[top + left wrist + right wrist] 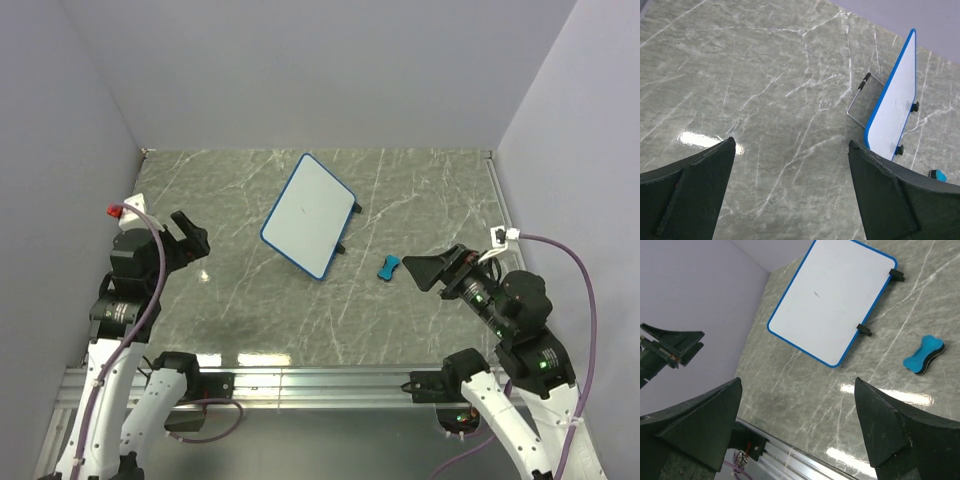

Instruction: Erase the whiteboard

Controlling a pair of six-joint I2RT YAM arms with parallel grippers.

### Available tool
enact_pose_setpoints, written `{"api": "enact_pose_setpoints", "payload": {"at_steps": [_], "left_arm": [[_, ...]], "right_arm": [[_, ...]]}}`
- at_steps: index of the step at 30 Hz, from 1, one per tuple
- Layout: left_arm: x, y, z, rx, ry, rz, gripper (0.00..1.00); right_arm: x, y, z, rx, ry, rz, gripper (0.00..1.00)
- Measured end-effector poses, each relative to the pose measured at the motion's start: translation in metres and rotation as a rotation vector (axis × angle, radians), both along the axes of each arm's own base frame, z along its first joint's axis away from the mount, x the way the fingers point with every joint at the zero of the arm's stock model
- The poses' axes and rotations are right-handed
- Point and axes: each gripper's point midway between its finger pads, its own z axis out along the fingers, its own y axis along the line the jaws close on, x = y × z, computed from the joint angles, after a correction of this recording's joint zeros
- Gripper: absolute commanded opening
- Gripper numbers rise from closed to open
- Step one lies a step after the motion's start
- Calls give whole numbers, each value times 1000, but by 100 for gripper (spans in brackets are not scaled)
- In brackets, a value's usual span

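Left claw, right claw gaping, empty

In your left wrist view, only a sliver of the blue eraser peeks past a finger of the left gripper. The wire stand vanishes behind the whiteboard. From the right wrist, the faint mark on the board is too small to read.

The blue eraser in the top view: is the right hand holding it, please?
No, the eraser lies free on the table, just in front of the open, empty right hand.
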Motion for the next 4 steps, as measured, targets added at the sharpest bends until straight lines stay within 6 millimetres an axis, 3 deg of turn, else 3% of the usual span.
{"api": "enact_pose_setpoints", "payload": {"at_steps": [4], "left_arm": [[3, 2, -1, 13, -8, 9, 99]], "right_arm": [[-3, 1, -3, -11, 8, 12, 100]]}}
